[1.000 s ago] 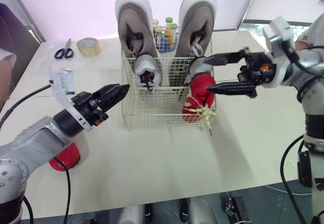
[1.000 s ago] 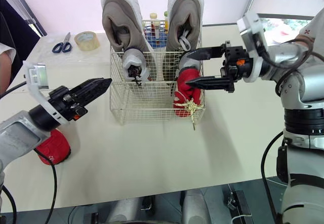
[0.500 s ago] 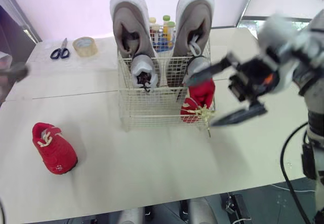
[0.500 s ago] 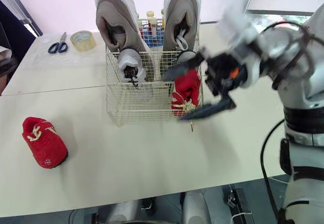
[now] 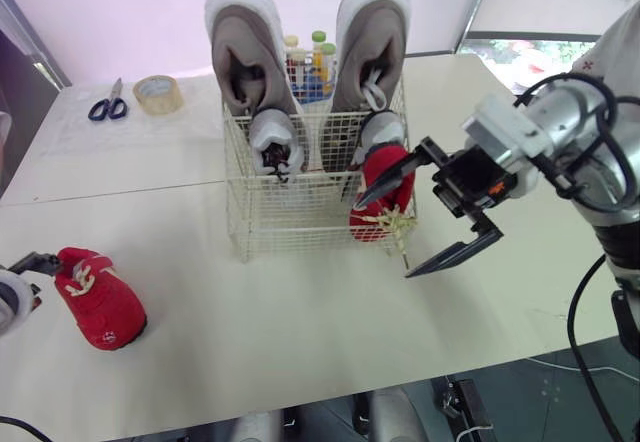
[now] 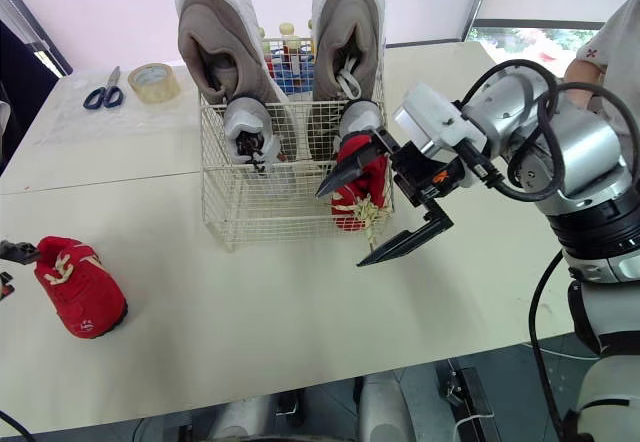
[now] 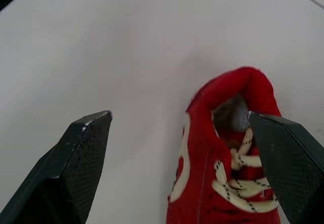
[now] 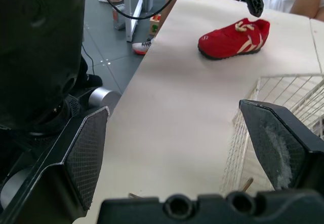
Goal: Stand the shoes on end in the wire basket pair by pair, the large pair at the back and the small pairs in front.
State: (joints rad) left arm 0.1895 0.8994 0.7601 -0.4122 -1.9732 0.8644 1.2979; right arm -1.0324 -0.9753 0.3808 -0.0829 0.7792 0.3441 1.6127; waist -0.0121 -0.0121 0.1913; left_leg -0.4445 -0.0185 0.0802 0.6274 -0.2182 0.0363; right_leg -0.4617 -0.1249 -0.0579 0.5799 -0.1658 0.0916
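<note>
Left gripper [image 7: 177, 117] stood wide open at the heel of the red shoe [image 5: 98, 297]; right gripper [image 5: 383, 239] gaped wide just before the wire basket [image 5: 290, 212].

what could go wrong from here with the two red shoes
1. The left gripper is open around the heel of the loose red shoe, which sits close to one finger; closing may catch only the collar and let it twist.
2. The open right gripper hovers at the front corner of the wire basket, beside the red shoe in the basket, whose laces dangle outside; a finger might snag them.
</note>
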